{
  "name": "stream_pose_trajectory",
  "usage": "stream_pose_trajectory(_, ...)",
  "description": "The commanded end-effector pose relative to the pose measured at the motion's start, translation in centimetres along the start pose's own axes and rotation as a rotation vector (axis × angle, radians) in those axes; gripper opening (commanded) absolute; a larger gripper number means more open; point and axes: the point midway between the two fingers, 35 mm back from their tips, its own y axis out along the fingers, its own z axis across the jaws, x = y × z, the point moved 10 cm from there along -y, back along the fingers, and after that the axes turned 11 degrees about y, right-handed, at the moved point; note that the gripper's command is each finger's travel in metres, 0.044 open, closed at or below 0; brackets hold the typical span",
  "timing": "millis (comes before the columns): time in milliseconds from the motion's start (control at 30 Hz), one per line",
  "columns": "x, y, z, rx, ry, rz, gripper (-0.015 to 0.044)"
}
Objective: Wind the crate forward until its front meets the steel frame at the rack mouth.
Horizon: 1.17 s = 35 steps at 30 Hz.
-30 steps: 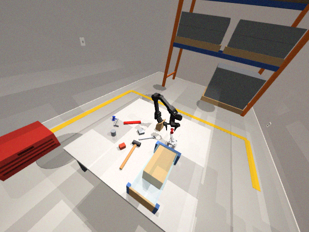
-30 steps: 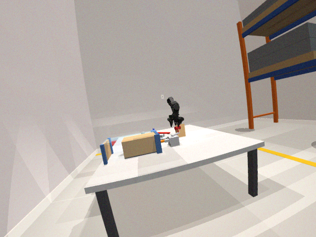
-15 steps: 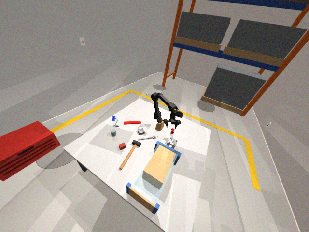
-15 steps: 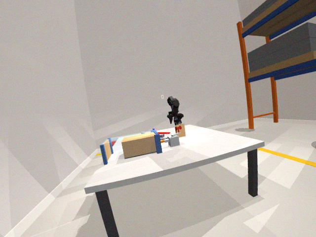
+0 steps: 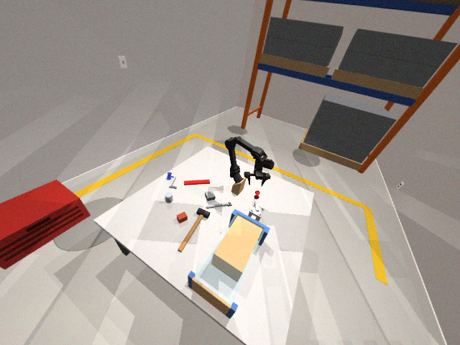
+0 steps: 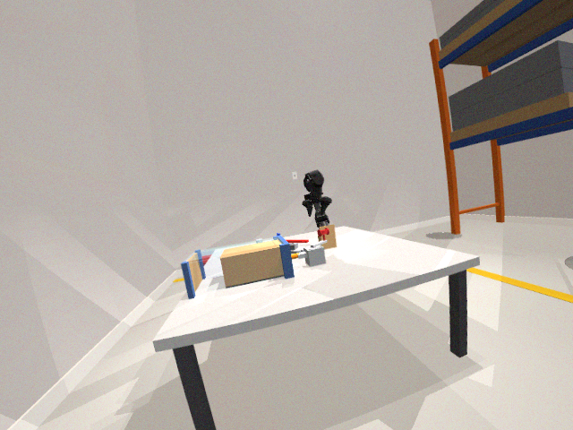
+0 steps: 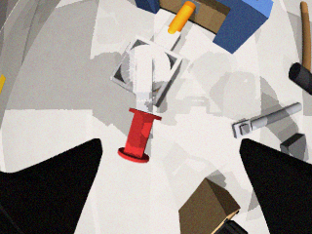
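Observation:
My gripper (image 5: 256, 184) (image 6: 318, 213) (image 7: 174, 146) is open and empty, above and clear of the red grip. The winch handle, with its red grip (image 5: 256, 194) (image 6: 323, 231) (image 7: 139, 134) and pale arm, is on top of the grey winch (image 5: 256, 213) (image 6: 315, 255) (image 7: 163, 60); its key is hidden. An orange strap (image 7: 181, 18) runs from the winch to the crate (image 5: 239, 241) (image 6: 252, 266) (image 7: 210, 21). The crate sits flat in the cubby, its front at the blue frame (image 6: 288, 259) (image 7: 244, 24), with no gap that I can make out.
A wooden block (image 5: 238, 186) (image 7: 202, 207) stands near the arm's base. A wrench (image 5: 219, 205) (image 7: 273, 117), a dark grey block (image 5: 210, 195), a mallet (image 5: 191, 233), a red block (image 5: 182, 217), a grey cylinder (image 5: 168, 197), a red bar (image 5: 196, 182) and a blue-gripped crank (image 5: 169, 175) lie on the bench.

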Motion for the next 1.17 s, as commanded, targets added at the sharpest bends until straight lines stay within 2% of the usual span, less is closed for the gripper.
stream_pose_trajectory(0,3.6,0.3,1.9,-0.011,0.039,0.085,0.0440)
stream_pose_trajectory(233,8.9,1.9,5.1,-0.057,0.021,0.195,0.0440)
stream_pose_trajectory(467,13.2,5.1,7.5,-0.095,-0.007,0.302,0.0440)
stream_pose_trajectory(1133,13.5,5.5,7.6,-0.098,-0.010,0.312,0.0440)
